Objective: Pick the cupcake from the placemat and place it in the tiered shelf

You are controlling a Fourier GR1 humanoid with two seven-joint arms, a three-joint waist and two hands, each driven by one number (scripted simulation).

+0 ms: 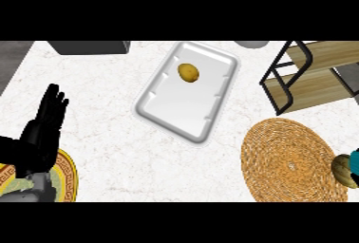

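The cupcake, with a brown top and a teal wrapper, lies tipped on its side at the right rim of the round woven placemat, partly cut off by the view's right edge. The tiered shelf, wooden boards in a black frame, stands at the upper right, behind the placemat. My left hand rests open at the far left, fingers straight and pointing up, far from the cupcake. My right hand does not show.
A white tray lies in the middle with a potato at its far end. A gold-rimmed plate sits under my left forearm. A dark grey block and a grey bowl stand at the back.
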